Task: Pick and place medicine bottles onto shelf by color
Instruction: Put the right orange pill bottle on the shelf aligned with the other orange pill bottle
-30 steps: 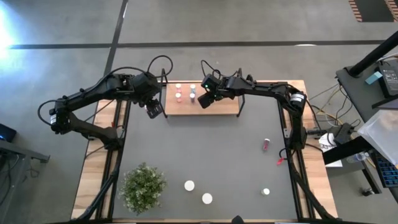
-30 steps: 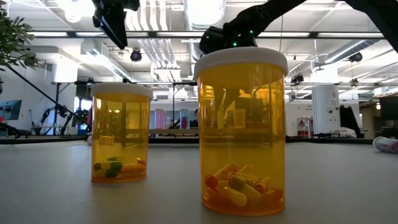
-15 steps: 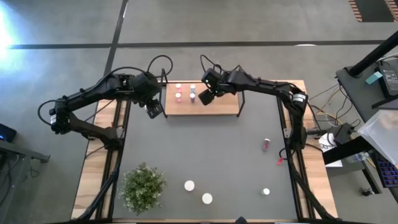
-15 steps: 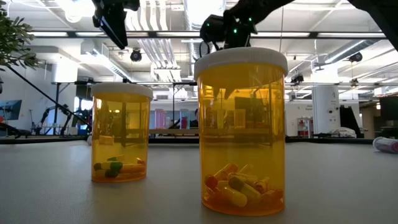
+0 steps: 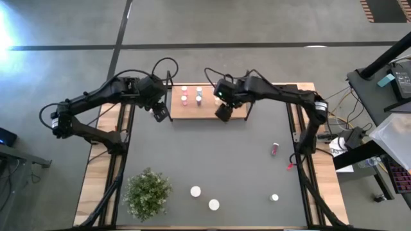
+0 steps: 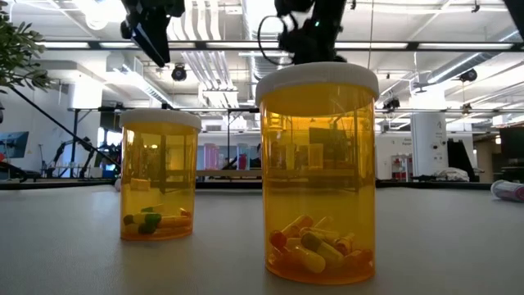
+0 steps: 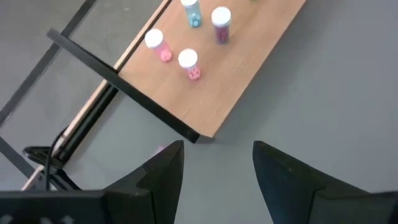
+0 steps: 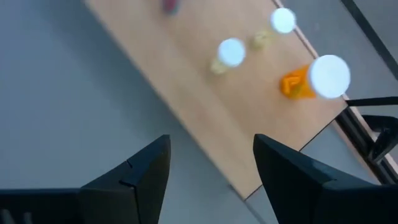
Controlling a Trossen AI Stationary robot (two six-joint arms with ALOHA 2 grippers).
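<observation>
**Both grippers hover empty at the shelf, four bottles loose on the mat**

Seen from above, the shelf (image 5: pixel 209 102) lies at twelve o'clock on the dark table mat (image 5: pixel 212 154). The right gripper (image 5: pixel 223 112) hangs over the shelf's front edge, toward its right half; its wrist view shows both dark fingers (image 8: pixel 134 180) spread well apart with nothing between them, looking down on an orange bottle (image 8: pixel 314 79) and two pale yellowish bottles (image 8: pixel 229 55) standing near the shelf's end. The left gripper (image 5: pixel 160 113) waits just off the shelf's left front corner, at about eleven o'clock on the mat, jaws wide and empty in its own wrist view.

On the shelf's left part stand two pink bottles (image 7: pixel 186 62), a purple bottle (image 7: pixel 221 22) and a bluish bottle (image 7: pixel 191 12), all upright, white caps up.

Off the shelf, a pink bottle (image 5: pixel 275 149) lies on its side at three o'clock. Two white-capped orange bottles (image 5: pixel 204 197) stand at six o'clock, close together, and a smaller bottle (image 5: pixel 274 197) stands at five o'clock. A green potted plant (image 5: pixel 148 191) sits at seven o'clock
</observation>
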